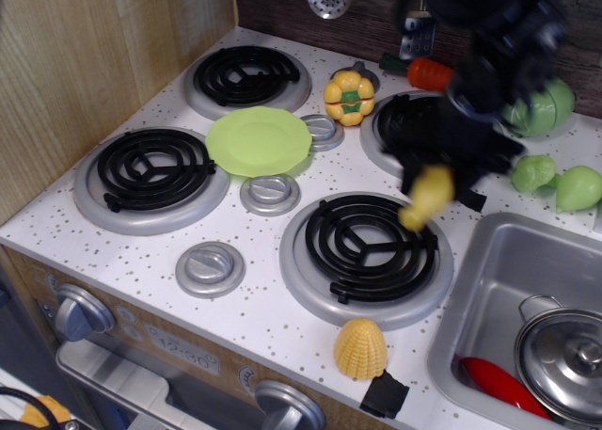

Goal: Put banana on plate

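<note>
The yellow banana hangs from my black gripper, which is shut on its upper end. It is held in the air over the far right edge of the front right burner, its lower tip pointing down-left. The light green plate lies empty on the stovetop between the left burners, well to the left of the gripper. The arm is motion-blurred and hides part of the back right burner.
A yellow pepper with a green band stands right of the plate. A corn piece lies at the front edge. A carrot and green vegetables lie at the back right. The sink holds a lidded pot.
</note>
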Controlling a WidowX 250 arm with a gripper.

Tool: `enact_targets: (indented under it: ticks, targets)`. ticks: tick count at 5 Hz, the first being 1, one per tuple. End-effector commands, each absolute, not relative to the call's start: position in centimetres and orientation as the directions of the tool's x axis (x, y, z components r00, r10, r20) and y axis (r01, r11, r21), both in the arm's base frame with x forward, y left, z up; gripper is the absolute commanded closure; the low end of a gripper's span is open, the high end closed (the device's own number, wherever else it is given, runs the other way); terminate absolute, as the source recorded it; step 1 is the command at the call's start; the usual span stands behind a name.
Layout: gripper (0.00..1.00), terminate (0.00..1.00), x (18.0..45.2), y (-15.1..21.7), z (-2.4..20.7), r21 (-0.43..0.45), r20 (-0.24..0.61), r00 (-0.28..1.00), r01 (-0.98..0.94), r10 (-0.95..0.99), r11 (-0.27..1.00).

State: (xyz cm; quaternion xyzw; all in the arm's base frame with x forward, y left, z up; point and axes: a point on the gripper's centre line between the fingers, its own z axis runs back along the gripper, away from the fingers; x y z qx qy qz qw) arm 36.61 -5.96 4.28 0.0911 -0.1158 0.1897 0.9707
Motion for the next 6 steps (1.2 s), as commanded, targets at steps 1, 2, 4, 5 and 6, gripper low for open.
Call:
enact_targets:
  ticks: [1,2,4,5,6]
  targets:
    - [1.00,0.00,35.8,-1.1,8.4,0.221,0.320,0.926,-0.278,0.200,0.935]
    - [1.00,0.00,35.1,2.5,8.5,0.253,0.314,0.942,-0.201,0.116,0.946]
    - [1.00,0.00,36.0,8.1,5.5,0.247,0.389,0.921,-0.077,-0.026,0.966]
    - [1.00,0.00,36.9,8.8,4.9,0.241,0.401,0.915,-0.050,-0.052,0.969]
    - [0.00,0.00,37.2,8.4,4.5,0.195,0.444,0.895,-0.058,-0.035,0.979]
